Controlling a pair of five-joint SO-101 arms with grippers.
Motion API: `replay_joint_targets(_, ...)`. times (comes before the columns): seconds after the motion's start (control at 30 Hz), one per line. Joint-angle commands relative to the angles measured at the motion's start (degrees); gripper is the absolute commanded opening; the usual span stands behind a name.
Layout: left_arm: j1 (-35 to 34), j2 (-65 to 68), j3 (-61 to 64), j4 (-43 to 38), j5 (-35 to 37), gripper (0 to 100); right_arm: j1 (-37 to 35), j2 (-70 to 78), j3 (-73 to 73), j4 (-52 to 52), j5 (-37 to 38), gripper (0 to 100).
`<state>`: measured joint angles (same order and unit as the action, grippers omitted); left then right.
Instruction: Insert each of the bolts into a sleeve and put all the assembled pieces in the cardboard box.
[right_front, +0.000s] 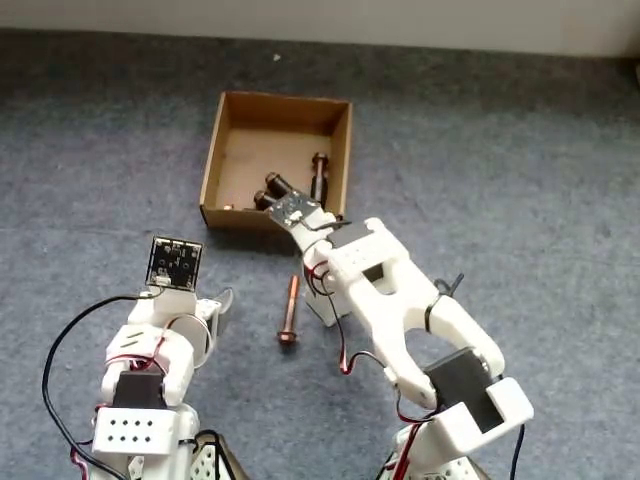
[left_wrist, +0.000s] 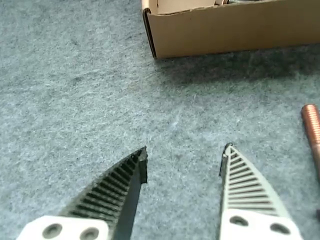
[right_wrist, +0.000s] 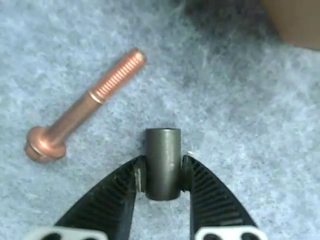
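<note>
Right gripper: your jaws are clamped on the dark sleeve.
Left gripper: your fingers stand apart, holding nothing.
Bolt: flat on the carpet between your 2 arms, just beside the sleeve.
Bolt axis: threads toward the cardboard box, head toward the arm bases.
Nearer arm: the right, already loaded; the left likely fetches.
Hidden: the right arm covers the sleeve from above; the box's contents are unclear.

We see the left gripper at near left, its jaws spread apart. The right arm extends farther, the right gripper clamped on a sleeve.
</note>
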<state>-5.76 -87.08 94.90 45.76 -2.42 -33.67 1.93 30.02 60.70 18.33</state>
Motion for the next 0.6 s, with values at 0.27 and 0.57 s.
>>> replay_joint_targets(0.27, -0.8, -0.7, -0.2, -1.1, -0.5, 25, -2.1, -0.9, 0.1, 1.2, 0.4, 13.5)
replay_joint_targets(0.57, -0.8, -0.7, -0.2, -1.1, -0.5, 25, -2.1, -0.2, 1.3, 1.1, 0.4, 13.4)
